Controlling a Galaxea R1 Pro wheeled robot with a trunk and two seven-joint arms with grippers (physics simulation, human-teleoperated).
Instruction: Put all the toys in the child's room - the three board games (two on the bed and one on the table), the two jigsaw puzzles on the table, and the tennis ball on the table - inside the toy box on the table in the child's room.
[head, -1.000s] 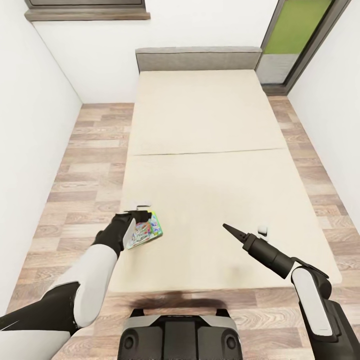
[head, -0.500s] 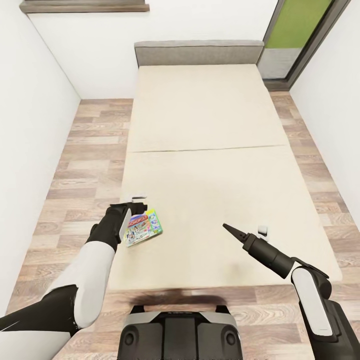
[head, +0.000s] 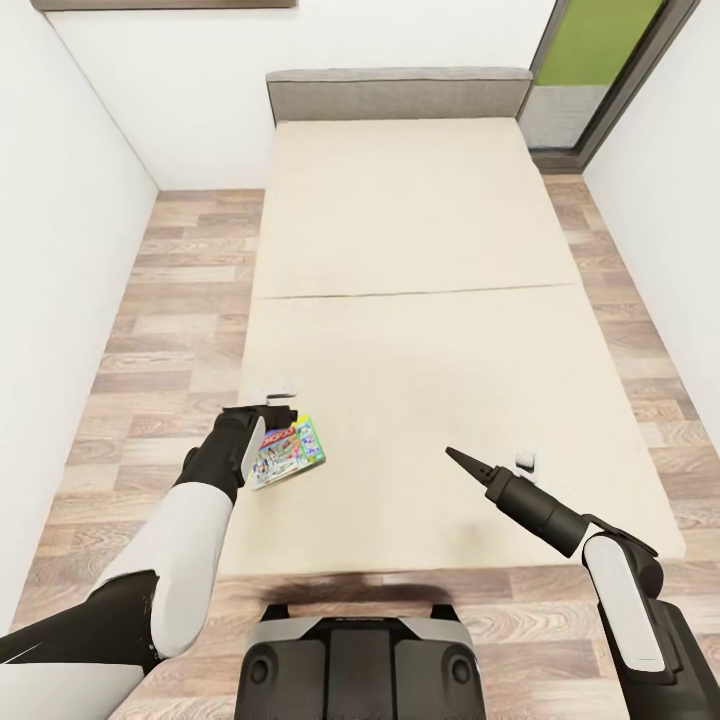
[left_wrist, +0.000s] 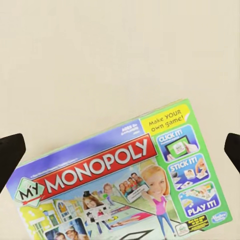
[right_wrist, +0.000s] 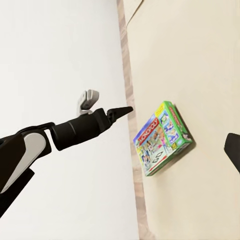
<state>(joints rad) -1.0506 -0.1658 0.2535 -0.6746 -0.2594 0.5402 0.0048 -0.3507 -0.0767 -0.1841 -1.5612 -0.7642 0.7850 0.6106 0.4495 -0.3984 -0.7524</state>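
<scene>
A Monopoly board game (head: 288, 451), a flat green-edged box with a colourful top, lies near the left edge of the bed (head: 420, 250), towards its foot. My left gripper (head: 262, 425) hovers just over the box's left side. In the left wrist view its dark fingertips (left_wrist: 11, 152) stand wide apart at the picture's edges with the box (left_wrist: 120, 185) below them, so it is open and empty. The right wrist view shows the left gripper (right_wrist: 122, 110) a little above the box (right_wrist: 162, 137), not touching. My right gripper (head: 452, 455) hangs over the mattress to the right, open and empty.
Wood-plank floor (head: 170, 300) runs along both sides of the bed between white walls. A short grey headboard (head: 400, 95) closes the far end. A dark-framed door (head: 600, 60) stands at the far right corner. My base (head: 355, 665) sits at the bed's foot.
The Monopoly box was already flat on the mattress a second ago and has not moved. The whole view has shifted slightly. The right arm has not moved.
</scene>
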